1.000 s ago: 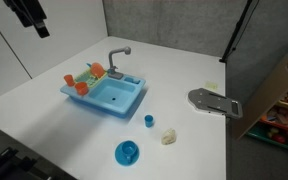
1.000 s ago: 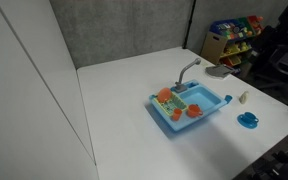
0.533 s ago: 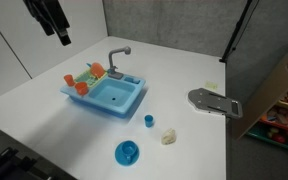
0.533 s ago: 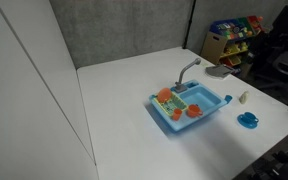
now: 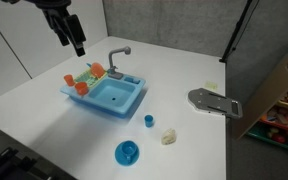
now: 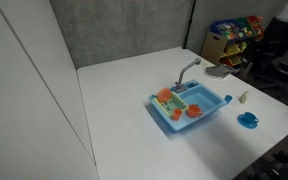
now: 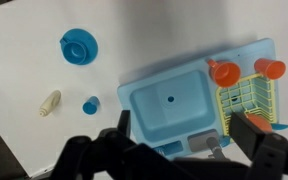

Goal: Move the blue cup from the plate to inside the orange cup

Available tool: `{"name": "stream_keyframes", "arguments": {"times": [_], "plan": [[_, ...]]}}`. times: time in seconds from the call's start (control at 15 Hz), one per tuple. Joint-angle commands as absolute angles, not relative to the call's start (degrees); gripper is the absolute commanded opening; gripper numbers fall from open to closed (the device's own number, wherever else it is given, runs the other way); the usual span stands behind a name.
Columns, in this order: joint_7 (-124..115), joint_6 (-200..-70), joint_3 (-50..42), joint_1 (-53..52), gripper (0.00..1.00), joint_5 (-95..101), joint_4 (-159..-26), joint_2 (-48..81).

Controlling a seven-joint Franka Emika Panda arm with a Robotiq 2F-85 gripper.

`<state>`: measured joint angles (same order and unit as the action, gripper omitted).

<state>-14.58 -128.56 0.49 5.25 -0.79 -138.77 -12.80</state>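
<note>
Currently the gripper [image 5: 76, 45] hangs high above the rack end of the toy sink [image 5: 104, 92], jaws wide apart and holding nothing; the wrist view shows both fingers [image 7: 246, 130] framing the sink from above. The blue cup [image 7: 79, 47] stands upright on the middle of the plate [image 7: 65, 40], which lies on the white table [image 5: 44, 125] well apart from the sink, nearer the table's front edge in an exterior view [image 5: 128, 150]. A smaller, darker blue cup [image 7: 89, 104] lies between plate and sink, and a beige object [image 7: 50, 103] off to the side. The orange cup [image 7: 224, 71] sits at the sink's rack end, with a second orange cup [image 7: 273, 69] just beside it; which of the two is meant cannot be told.

The step in hand, by judgement, is the approach. To do it well:
- Travel across the sink, clear of the faucet [image 5: 117, 58].
- Pass over the darker cup; it is a likely false target.
- Centre the open jaws over the blue cup and descend vertically.
- Close across the cup's rim or wall without pressing the plate, which looks light enough to slide.
</note>
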Motion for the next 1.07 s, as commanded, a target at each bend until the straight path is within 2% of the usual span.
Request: {"name": "stream_keyframes", "arguments": {"times": [0.0, 1.0], "plan": [[-15.25, -128.52, -0.86, 5.40, 1.00, -0.62, -135.62, -8.84], [-14.57, -133.45, -4.36, 5.10, 1.00, -0.78, -134.39, -0.33]]}}
